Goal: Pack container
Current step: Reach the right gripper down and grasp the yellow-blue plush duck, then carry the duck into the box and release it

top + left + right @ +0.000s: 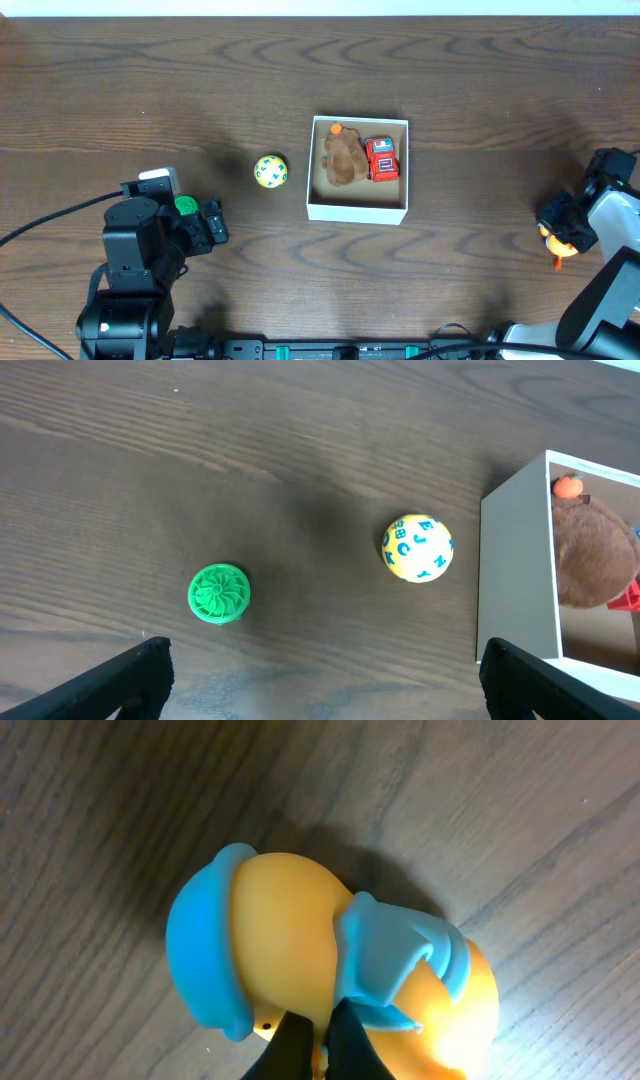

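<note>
The left claw (325, 665) hangs spread wide and empty near a green ridged disc (219, 593), apparently lining up a pick. At four o'clock from the container (357, 213), the right claw (320, 1030) is pinched nearly shut on a yellow-and-blue rubber toy (290, 940) lying on the tabletop (450, 80). A lettered yellow ball (270, 171) waits at the container's nine o'clock. A brown plush (343, 160) and a red truck (383, 159) sit inside, with room left for more.

Left arm (135, 250): showing as blocky black housings, with a small white plate sitting on top.
Cable (50, 218): running black and thin off the left arm.
Right arm (612, 215): wearing a white shell over black joints.
Left fingers (120, 682): looking matte black and square-edged.
Right fingers (290, 1045): tapering to dark, narrow tips.
</note>
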